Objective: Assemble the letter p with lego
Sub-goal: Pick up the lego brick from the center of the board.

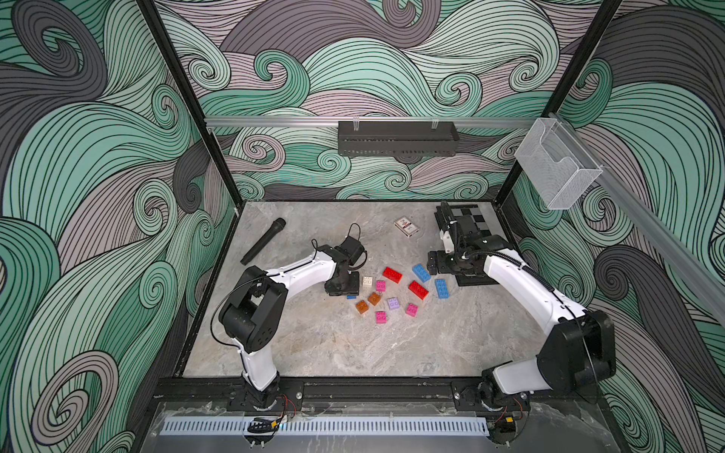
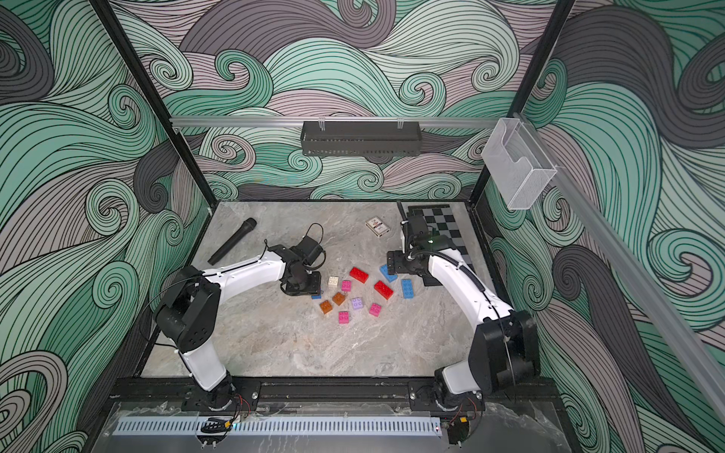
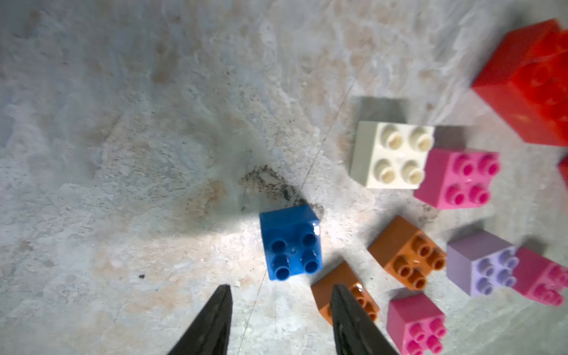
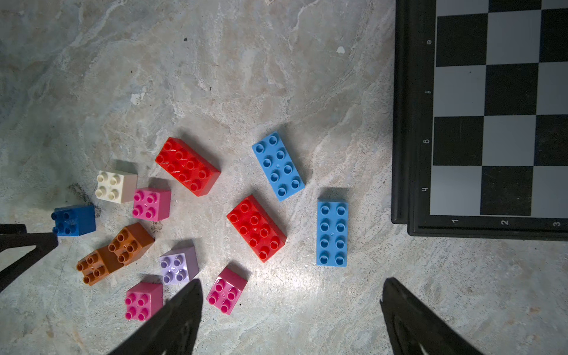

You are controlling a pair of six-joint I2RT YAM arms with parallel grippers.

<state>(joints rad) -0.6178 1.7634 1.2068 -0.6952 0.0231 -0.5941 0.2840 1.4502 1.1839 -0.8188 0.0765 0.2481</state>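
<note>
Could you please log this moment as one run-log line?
left gripper: open, by dark blue brick | right gripper: open, empty | lego bricks: loose, none stacked

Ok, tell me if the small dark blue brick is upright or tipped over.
Upright: the dark blue brick sits flat on the table, all four studs facing up.

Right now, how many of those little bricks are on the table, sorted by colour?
red bricks: 2
light blue bricks: 2
dark blue brick: 1
white brick: 1
pink bricks: 3
orange bricks: 2
lilac brick: 1
Total: 12
</note>
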